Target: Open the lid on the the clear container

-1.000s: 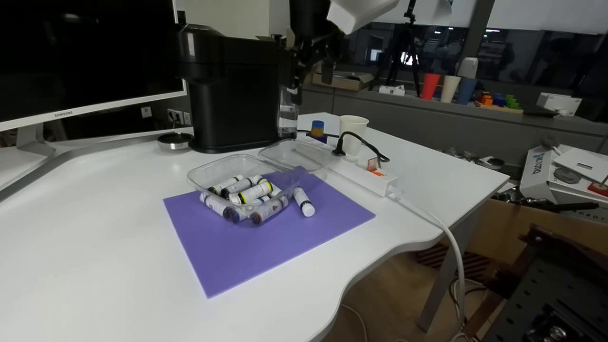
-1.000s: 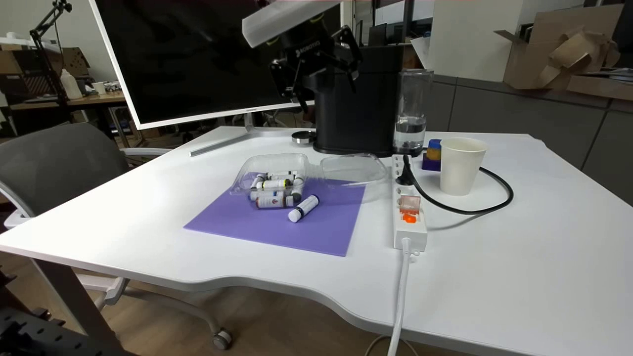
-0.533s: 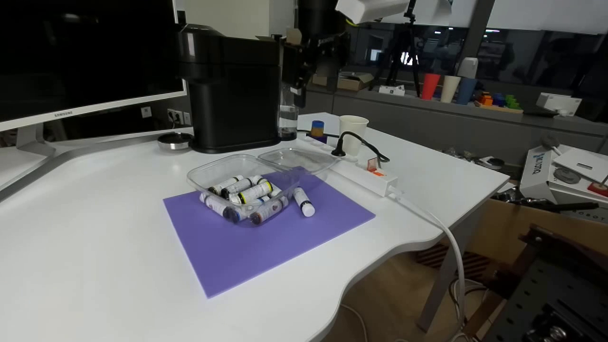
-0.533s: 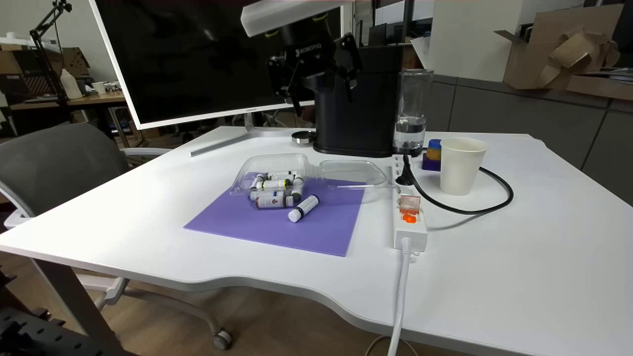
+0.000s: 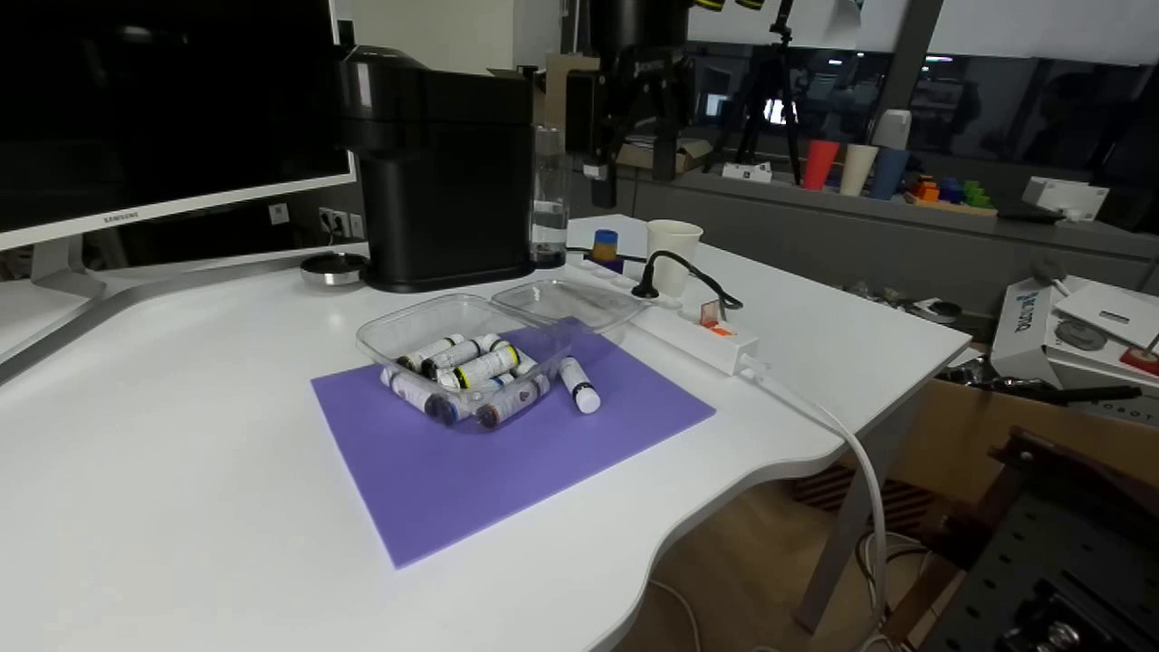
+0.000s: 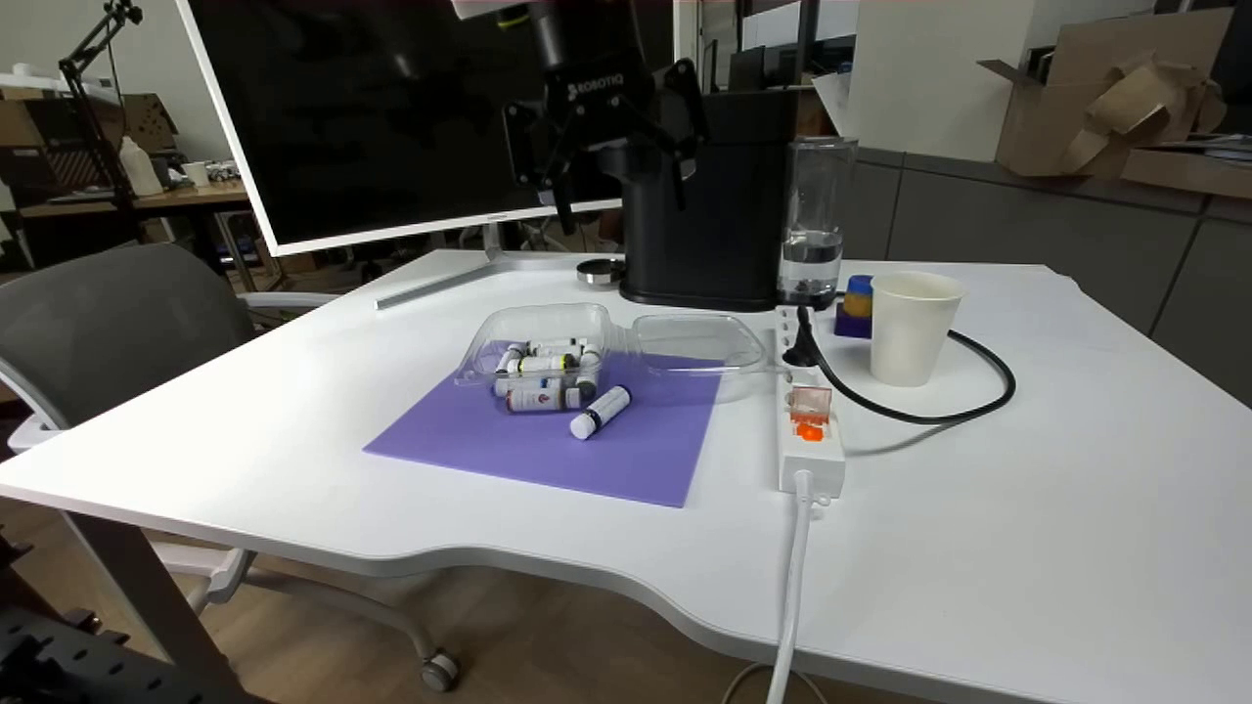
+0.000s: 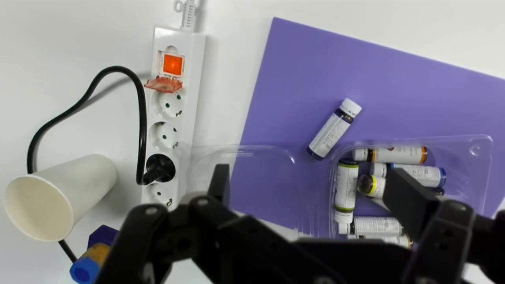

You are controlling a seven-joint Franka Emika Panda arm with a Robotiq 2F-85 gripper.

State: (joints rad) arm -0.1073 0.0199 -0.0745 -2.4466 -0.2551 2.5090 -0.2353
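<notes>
Black, spread wide, the gripper (image 6: pixel 623 212) hangs higher than the clear container (image 6: pixel 536 316) and its folded-back lid (image 6: pixel 697 337) in an exterior view. In an exterior view, the purple mat (image 5: pixel 507 484) lies lower, too. In the wrist view, one finger (image 7: pixel 219 185) overlaps the lid, the opposite one the container.

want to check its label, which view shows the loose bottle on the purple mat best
The wrist view: the loose bottle appears whole and largest there, label showing, print unreadable. Both exterior views show it smaller, beside the clear container.
</notes>
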